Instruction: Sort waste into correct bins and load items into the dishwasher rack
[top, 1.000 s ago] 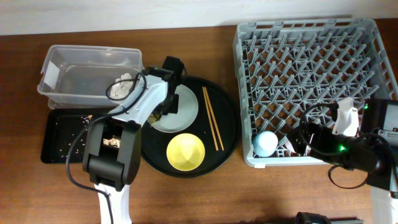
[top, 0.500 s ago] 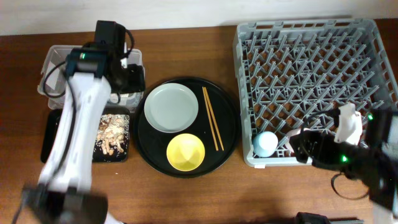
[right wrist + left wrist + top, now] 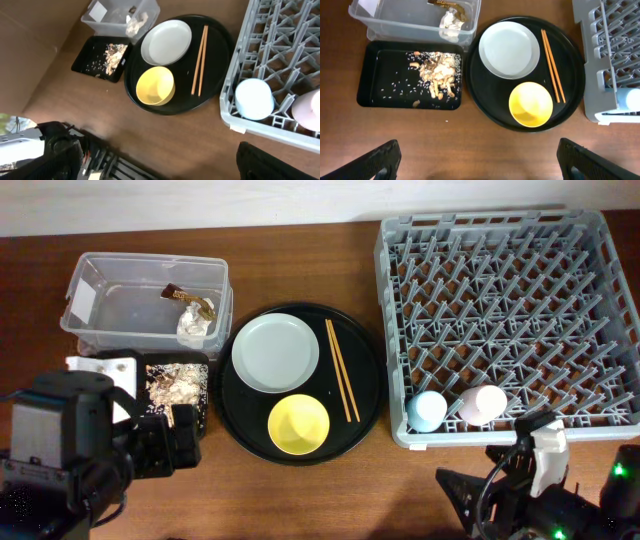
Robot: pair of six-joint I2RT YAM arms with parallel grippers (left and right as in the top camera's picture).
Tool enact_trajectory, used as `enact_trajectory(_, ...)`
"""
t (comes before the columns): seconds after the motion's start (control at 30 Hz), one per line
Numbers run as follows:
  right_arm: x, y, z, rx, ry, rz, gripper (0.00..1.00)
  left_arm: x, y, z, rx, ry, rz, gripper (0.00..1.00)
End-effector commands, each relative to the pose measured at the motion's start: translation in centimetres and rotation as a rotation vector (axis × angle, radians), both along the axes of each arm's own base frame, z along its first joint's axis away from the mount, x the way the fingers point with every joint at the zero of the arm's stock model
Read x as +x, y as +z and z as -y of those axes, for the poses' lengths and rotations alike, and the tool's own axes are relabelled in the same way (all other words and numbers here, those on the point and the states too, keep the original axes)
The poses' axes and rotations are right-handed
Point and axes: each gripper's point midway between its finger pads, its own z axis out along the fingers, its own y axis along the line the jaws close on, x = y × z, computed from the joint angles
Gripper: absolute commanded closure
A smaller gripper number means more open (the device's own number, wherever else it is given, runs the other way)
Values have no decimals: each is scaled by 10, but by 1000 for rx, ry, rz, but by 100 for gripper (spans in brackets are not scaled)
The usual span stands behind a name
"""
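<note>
The clear tub [image 3: 110, 310] holds the white tissue [image 3: 195, 327] and the brown-and-gold wrapper [image 3: 186, 295]. Food scraps [image 3: 437, 77] lie in the shallow black tray [image 3: 385, 85]. The grey plate [image 3: 275, 352], yellow bowl [image 3: 298, 425] and chopsticks [image 3: 342, 370] rest on the round tray. In the rack [image 3: 510, 290] the blue cup [image 3: 427, 410] and pink cup [image 3: 482, 404] stand at the front edge. My left gripper [image 3: 480, 162] is open and empty over bare wood, in front of the black tray. My right gripper [image 3: 462, 502] is open and empty in front of the rack.
The large round black tray [image 3: 365, 405] sits between the bins and the rack. My left arm's body [image 3: 60, 450] covers the front-left corner and my right arm [image 3: 560, 505] fills the front right. Bare wood runs along the front edge.
My left arm swung from the plate to the tub, then back to the front left, opening; the wrapper now lies in the tub. My right arm pulled out of the rack, leaving the pink cup.
</note>
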Motion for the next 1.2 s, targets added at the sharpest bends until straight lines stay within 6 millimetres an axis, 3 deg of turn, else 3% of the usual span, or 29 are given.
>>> enact_trajectory(0.0,0,2,-2,11,8,3,1,-4,-3,0,-3,1,-18,1)
enact_trajectory(0.2,0,2,-2,10,8,4,1,-5,-4,-1,1,7,-24,1)
enact_trajectory(0.23,0,2,-2,11,8,4,1,8,11,-15,60,56,86,1)
enact_trajectory(0.3,0,2,-2,11,8,4,1,48,46,-1,54,-37,426,1)
enact_trajectory(0.33,0,2,-2,10,8,4,1,55,40,11,13,-102,566,0)
enact_trajectory(0.4,0,2,-2,11,8,3,1,54,5,8,-28,-97,683,1)
enact_trajectory(0.47,0,2,-2,11,8,3,1,42,-40,-2,-31,-62,801,1)
enact_trajectory(0.53,0,2,-2,11,8,4,1,32,-81,3,-59,-104,937,1)
enact_trajectory(0.6,0,2,-2,10,8,4,1,37,-102,6,-64,-119,987,1)
enact_trajectory(0.67,0,2,-2,11,8,4,1,57,-144,7,-64,-121,1079,1)
enact_trajectory(0.7,0,2,-2,10,8,4,1,59,-160,7,-68,-120,1018,1)
enact_trajectory(0.77,0,2,-2,10,8,4,1,58,-169,15,-89,-165,984,1)
enact_trajectory(0.83,0,2,-2,10,8,4,1,59,-203,14,-91,-156,843,1)
enact_trajectory(1.03,0,2,-2,12,8,3,1,59,-204,14,-91,-156,838,1)
enact_trajectory(1.07,1,12,-9,91,12,4,1,59,-204,14,-91,-156,838,1)
enact_trajectory(1.1,13,28,-11,97,44,99,1,59,-204,14,-91,-156,838,1)
enact_trajectory(1.17,35,27,-4,140,-12,36,2,59,-204,14,-91,-156,838,1)
